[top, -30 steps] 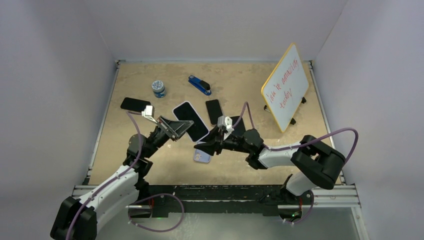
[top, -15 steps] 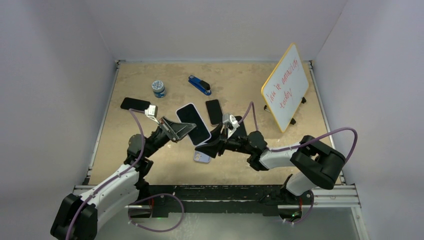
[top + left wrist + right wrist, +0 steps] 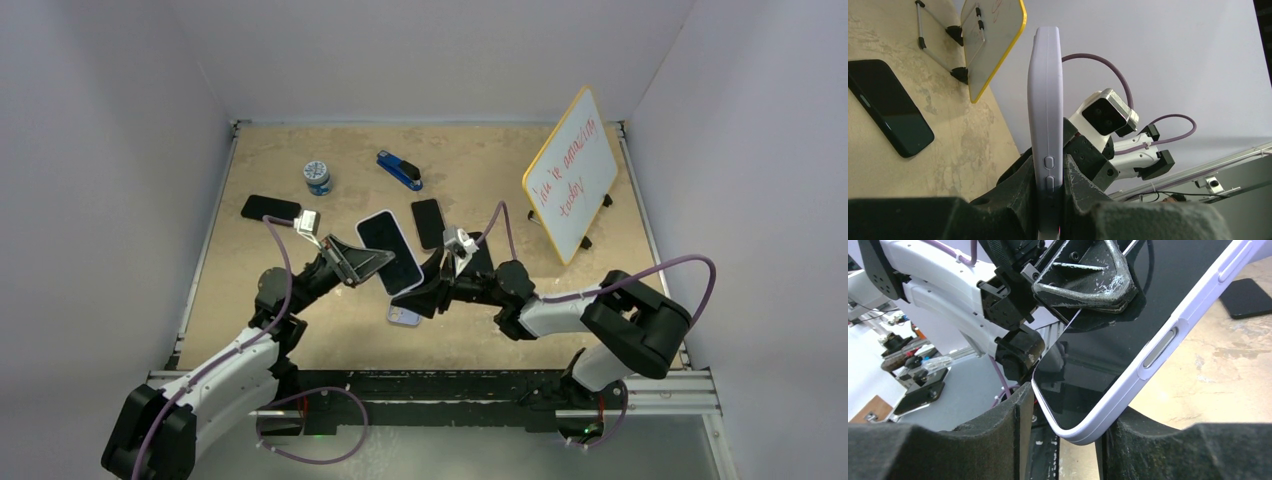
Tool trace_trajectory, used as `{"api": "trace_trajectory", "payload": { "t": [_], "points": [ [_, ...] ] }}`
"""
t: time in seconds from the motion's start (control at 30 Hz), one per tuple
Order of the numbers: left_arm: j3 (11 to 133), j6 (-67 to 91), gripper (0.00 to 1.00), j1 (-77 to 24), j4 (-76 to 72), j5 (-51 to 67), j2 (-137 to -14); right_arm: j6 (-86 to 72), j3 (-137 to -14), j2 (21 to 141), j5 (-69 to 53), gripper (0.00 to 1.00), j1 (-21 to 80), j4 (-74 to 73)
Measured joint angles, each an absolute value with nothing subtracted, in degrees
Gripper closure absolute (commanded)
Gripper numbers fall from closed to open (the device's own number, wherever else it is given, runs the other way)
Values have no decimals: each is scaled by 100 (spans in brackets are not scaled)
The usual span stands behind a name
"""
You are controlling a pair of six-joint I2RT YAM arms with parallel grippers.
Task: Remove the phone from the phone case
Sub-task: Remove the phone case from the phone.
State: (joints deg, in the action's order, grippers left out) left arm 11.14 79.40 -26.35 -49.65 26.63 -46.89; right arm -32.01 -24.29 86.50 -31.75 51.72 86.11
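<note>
Since a second ago the left tool (image 3: 366, 257) has carried the phone (image 3: 388, 251) a little toward the right arm and turned it slightly, and the right tool (image 3: 418, 291) has closed in on its lower corner. The phone sits in its lavender phone case (image 3: 1120, 397), held in the air above the counter (image 3: 470, 160), dark screen turned up toward the top camera. The left tool is clamped on it, one finger on the screen and one on the back, as the left wrist view shows along the case's button edge. The right tool's fingers (image 3: 1015, 412) stand apart on either side of the rounded lower corner, with a dark gap on the screen side; whether the other finger touches the case I cannot tell. A small lavender slab (image 3: 404, 316) with a camera window lies on the counter just below the two tools. Two dark phones (image 3: 270, 208) (image 3: 428, 222) lie flat farther back, with a blue stapler (image 3: 399, 169) and a small jar (image 3: 318, 177) behind them, and a yellow-framed whiteboard (image 3: 571, 172) stands at the right.
</note>
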Motion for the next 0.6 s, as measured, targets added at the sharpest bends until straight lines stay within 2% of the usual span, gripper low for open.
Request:
{"api": "trace_trajectory", "payload": {
  "t": [0.2,0.3,0.4,0.6],
  "points": [
    [1114,7843,100,-2635,-4965,2755,-4694,-3409,-2445,8650,-3256,49,5157,8637],
    [1114,7832,100,-2635,-4965,2792,-4694,-3481,-2456,8650,-3242,51,5146,8650],
    [1116,7830,100,-2635,-4963,2812,-4692,-3516,-2473,8650,-3218,58,5133,8650],
    [1197,7811,100,-2628,-5024,2950,-4687,-3583,-2519,8652,-3380,77,5131,8674]
  ]
}}
